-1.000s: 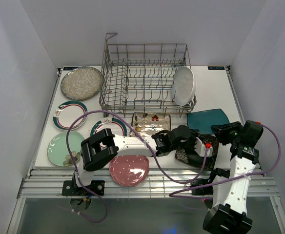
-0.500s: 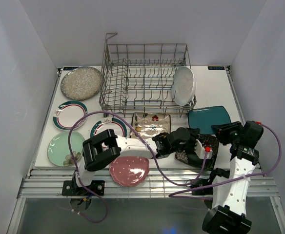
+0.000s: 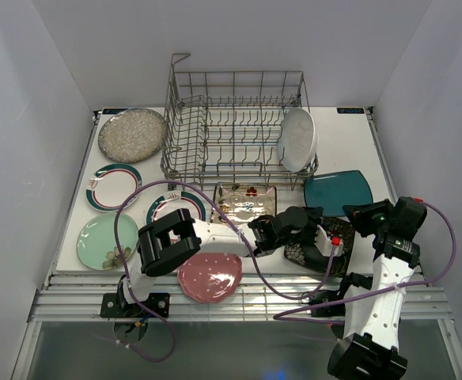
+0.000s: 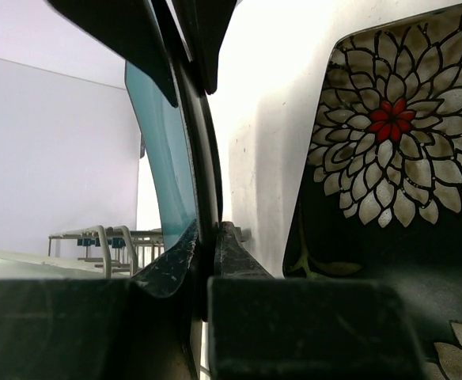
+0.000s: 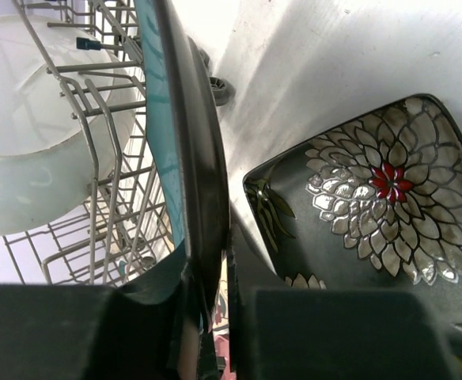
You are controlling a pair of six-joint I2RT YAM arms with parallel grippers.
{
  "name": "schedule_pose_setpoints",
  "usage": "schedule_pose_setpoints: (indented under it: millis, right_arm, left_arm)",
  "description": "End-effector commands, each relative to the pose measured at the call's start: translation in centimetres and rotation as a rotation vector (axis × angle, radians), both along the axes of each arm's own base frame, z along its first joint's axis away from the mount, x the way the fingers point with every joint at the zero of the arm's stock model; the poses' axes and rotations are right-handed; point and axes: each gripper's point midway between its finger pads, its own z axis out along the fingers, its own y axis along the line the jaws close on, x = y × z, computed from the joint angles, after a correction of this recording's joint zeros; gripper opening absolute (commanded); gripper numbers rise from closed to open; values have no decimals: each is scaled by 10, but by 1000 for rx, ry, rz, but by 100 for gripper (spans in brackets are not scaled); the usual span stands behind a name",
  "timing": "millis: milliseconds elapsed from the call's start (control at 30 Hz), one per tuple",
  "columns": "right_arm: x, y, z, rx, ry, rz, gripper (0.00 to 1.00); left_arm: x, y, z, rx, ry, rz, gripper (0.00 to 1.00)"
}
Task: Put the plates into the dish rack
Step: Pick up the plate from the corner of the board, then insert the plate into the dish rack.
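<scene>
The teal plate [image 3: 338, 191] is tilted up off the table at the right, just in front of the dish rack [image 3: 231, 127]. My left gripper [image 3: 313, 224] reaches across and is shut on its near rim [image 4: 164, 158]; the jaws [image 4: 207, 233] pinch the edge. My right gripper [image 3: 357, 214] is shut on the same rim [image 5: 164, 119], jaws [image 5: 215, 253] on either side. A black floral square plate [image 3: 308, 253] lies under both grippers [image 4: 389, 158] [image 5: 373, 206]. A white oval plate [image 3: 298, 138] stands in the rack's right end.
On the table lie a speckled silver plate [image 3: 132, 134], two teal-rimmed white plates [image 3: 114, 186] [image 3: 176, 207], a pale green plate [image 3: 104, 241], a pink scalloped plate [image 3: 210, 275] and a cream floral plate [image 3: 245, 199]. Purple cables loop over the front.
The right gripper has closed onto the teal plate's rim. The plate has shifted slightly up and back toward the rack. The left gripper's hold is unchanged.
</scene>
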Motion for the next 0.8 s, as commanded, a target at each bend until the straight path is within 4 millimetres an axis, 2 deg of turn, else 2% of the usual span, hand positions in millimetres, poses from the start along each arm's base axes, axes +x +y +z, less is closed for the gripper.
schedule_pose_setpoints:
  millis: [0,167,267,300,400,433,533,633,767]
  right_arm:
    - [5,1,19,-33,-69,28,8]
    - [4,-3,20,-46,-57,4,8]
    - [3,-9,26,-73,-58,-24,8]
    - [3,-10,28,-78,-60,-29,8]
    - [4,-15,34,-98,-62,-51,8]
    - [4,-17,35,-103,-60,-56,8]
    - [7,-22,37,-120,-52,-77,8]
    - [10,-27,41,-132,-51,-94,8]
    - [13,-35,47,-154,-54,-120,8]
  left_arm:
    - [9,-6,71,-189,-96,12,0]
    - [9,-6,79,-218,-74,24,0]
    - [6,-5,84,-244,-41,17,9]
    - [2,-4,83,-243,-26,7,19]
    - [-10,-2,85,-253,32,-25,40]
    - [-13,-1,86,-253,41,-27,55]
    - [-19,0,87,-252,50,-14,79]
    - [-29,0,82,-236,64,-22,91]
    - [-41,3,78,-225,83,-34,98]
